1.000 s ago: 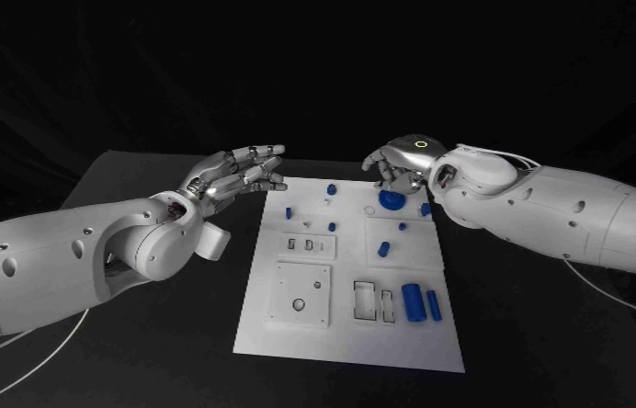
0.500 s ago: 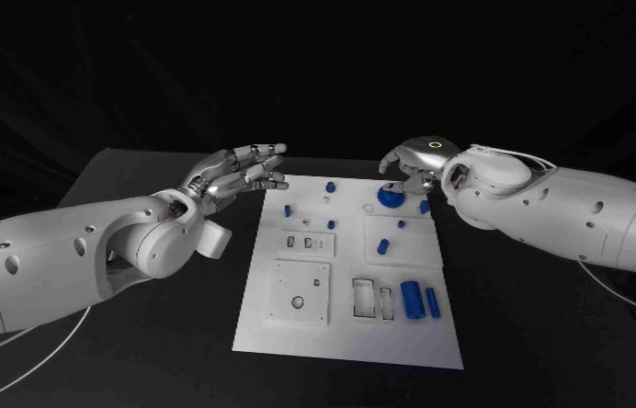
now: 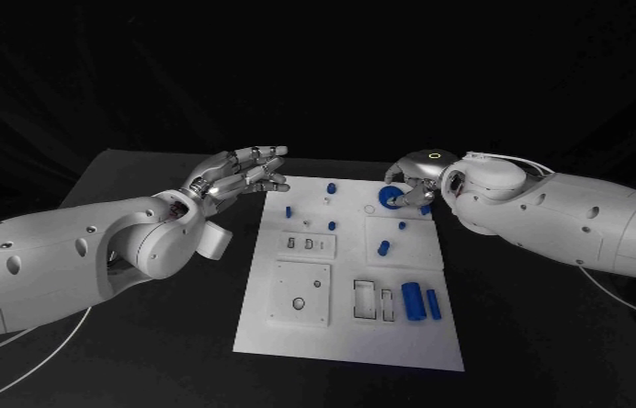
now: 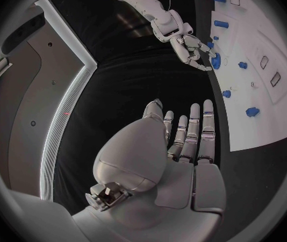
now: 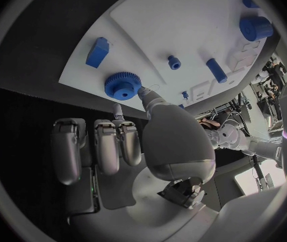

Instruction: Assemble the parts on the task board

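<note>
- White task board lies lengthwise down the middle of your black counter, with bare counter open along both its long edges and at the near end.
- Your right hand sits at the board's far right corner, over the blue gear; one fingertip touches the gear's rim, the other fingers lie curled beside it, gripping nothing.
- The gear rests just inside the board's far edge, with a small blue block beside it near the same edge.
- Your left hand hovers off the board's far left corner, over bare counter, fingers spread apart and holding nothing.
- Two blue cylinders lie side by side near the board's right edge, toward the near end.
</note>
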{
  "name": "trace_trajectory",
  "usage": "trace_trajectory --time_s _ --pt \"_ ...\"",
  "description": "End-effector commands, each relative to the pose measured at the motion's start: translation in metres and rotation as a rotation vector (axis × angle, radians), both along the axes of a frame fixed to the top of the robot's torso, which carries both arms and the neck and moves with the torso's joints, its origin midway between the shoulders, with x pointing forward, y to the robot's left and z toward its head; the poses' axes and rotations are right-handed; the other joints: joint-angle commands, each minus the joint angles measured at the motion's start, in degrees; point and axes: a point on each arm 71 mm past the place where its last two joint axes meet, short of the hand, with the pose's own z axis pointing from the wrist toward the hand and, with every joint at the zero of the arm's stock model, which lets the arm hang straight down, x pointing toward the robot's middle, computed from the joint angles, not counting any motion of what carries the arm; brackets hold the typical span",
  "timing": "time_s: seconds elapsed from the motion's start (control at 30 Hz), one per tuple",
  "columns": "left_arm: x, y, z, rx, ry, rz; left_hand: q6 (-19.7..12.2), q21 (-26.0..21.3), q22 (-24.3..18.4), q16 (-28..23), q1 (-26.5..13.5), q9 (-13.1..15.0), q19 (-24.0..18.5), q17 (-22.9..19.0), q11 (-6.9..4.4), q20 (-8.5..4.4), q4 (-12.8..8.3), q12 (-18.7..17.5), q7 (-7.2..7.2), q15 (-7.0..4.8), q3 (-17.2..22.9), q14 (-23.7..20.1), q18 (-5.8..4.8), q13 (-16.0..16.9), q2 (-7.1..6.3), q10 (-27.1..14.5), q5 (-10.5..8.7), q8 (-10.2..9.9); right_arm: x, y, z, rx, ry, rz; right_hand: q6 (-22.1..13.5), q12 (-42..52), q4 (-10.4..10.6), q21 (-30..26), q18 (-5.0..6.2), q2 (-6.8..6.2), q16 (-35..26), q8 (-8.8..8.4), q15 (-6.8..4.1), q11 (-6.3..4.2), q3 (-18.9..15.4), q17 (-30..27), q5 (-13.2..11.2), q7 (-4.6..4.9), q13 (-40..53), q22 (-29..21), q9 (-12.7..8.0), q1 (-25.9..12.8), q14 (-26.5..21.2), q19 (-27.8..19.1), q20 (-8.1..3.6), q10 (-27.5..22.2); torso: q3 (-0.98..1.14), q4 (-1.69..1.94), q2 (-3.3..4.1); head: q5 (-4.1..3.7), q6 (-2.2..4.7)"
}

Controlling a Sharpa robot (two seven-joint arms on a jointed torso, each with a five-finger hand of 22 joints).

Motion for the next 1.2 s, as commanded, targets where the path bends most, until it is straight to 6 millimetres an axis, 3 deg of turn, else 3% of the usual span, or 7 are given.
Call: trace_trajectory --time_s 0.03,0.17,0.3,0.53,0.83,1.03,1.2 --pt "-0.0006 -0.0035 0.0006 -0.007 0.000 -0.027 0.2 -0.3 -0.1 -0.3 0.6 0.1 -0.2 -0.1 -0.49 0.14 0.0 0.1 0.23 0.24 0.2 0.1 0.39 -0.1 0.19 0.0 0.26 0.2 -0.0003 -0.0036 -0.0046 -0.036 0.039 -0.025 -0.8 0.2 0.6 0.5 -0.61 0.10 0.2 -0.33 0.57 0.65 0.0 15.1 0.9 0.14 15.0 13.5 0.6 -0.9 5.9 2.6 0.53 6.0 -0.03 -0.05 0.04 -0.15 0.36" --pt "-0.0004 -0.0048 0.0007 -0.008 -0.001 -0.031 0.2 -0.3 -0.1 -0.3 0.6 0.0 -0.2 -0.1 -0.51 0.14 0.0 0.1 0.23 0.24 0.2 0.0 0.39 -0.1 0.19 0.0 0.27 0.2 -0.0008 -0.0051 -0.0057 -0.036 0.041 -0.026 -2.2 0.2 0.4 0.5 -0.57 0.03 0.2 -0.15 0.77 0.79 0.5 15.1 4.0 0.18 15.0 13.6 2.2 -0.9 5.9 2.6 0.79 6.0 -0.01 -0.09 -0.01 -0.36 0.25" --pt "-0.0002 -0.0058 0.0005 -0.009 0.000 -0.034 0.2 -0.3 -0.1 -0.3 0.6 0.0 -0.2 -0.1 -0.51 0.14 0.0 0.1 0.23 0.24 0.2 0.0 0.39 -0.1 0.19 0.0 0.27 0.2 -0.0016 -0.0056 -0.0065 -0.034 0.042 -0.023 -3.2 0.2 0.1 0.2 -0.51 0.00 0.2 0.32 0.70 0.62 0.9 15.1 5.4 -0.07 15.0 13.5 3.9 -0.7 5.9 2.4 0.80 6.0 0.04 -0.08 0.01 -0.31 0.28" --pt "-0.0001 -0.0054 0.0003 -0.007 0.002 -0.034 0.2 -0.3 -0.1 -0.3 0.6 0.0 -0.2 -0.1 -0.51 0.14 0.0 0.1 0.23 0.24 0.2 0.0 0.39 -0.1 0.19 0.0 0.27 0.2 -0.0018 -0.0060 -0.0074 -0.034 0.044 -0.020 -3.9 0.2 -0.5 -0.7 -0.21 -0.07 0.2 2.34 0.59 0.51 2.1 15.1 8.8 -0.15 15.0 13.1 8.6 -0.3 5.9 1.5 0.70 6.0 0.03 -0.05 0.04 -0.24 0.35" --pt "-0.0001 -0.0054 0.0003 -0.008 0.003 -0.034 0.2 -0.4 -0.1 -0.3 0.7 0.0 -0.2 -0.1 -0.50 0.13 0.0 0.1 0.18 0.22 0.3 0.0 0.39 -0.1 0.22 0.0 0.30 0.2 -0.0015 -0.0042 -0.0079 -0.030 0.043 -0.010 -3.5 0.2 -1.7 -1.0 -0.13 -0.15 0.2 4.45 0.40 0.26 4.2 15.1 13.0 -0.43 15.0 13.0 12.9 0.5 5.9 1.2 0.55 6.0 0.01 -0.04 0.05 -0.20 0.30" --pt "-0.0001 -0.0057 0.0002 -0.008 0.003 -0.035 0.2 -0.4 -0.1 -0.3 0.7 0.0 -0.2 -0.1 -0.50 0.13 0.0 0.1 0.18 0.22 0.3 0.0 0.39 -0.1 0.22 0.0 0.30 0.2 -0.0008 -0.0024 -0.0079 -0.025 0.038 -0.004 -2.2 0.2 -3.0 -1.3 -0.07 0.11 0.2 6.76 0.03 -0.22 5.6 15.1 13.7 -0.99 15.0 12.9 16.9 1.3 5.9 1.1 0.16 6.0 0.02 -0.02 0.04 -0.24 0.24" --pt "-0.0002 -0.0055 0.0002 -0.008 0.003 -0.035 0.0 -0.4 -0.1 -0.3 0.7 0.0 -0.2 -0.1 -0.48 0.13 0.0 0.1 0.14 0.22 0.3 0.0 0.40 -0.1 0.21 0.0 0.31 0.1 -0.0001 -0.0017 -0.0088 -0.026 0.039 -0.004 -1.4 0.2 -3.6 -1.2 -0.13 0.01 0.2 7.82 -0.17 -0.35 6.0 15.1 12.3 -1.14 15.0 13.0 18.8 1.5 5.9 1.2 0.04 6.0 0.03 -0.03 0.05 -0.21 0.20"
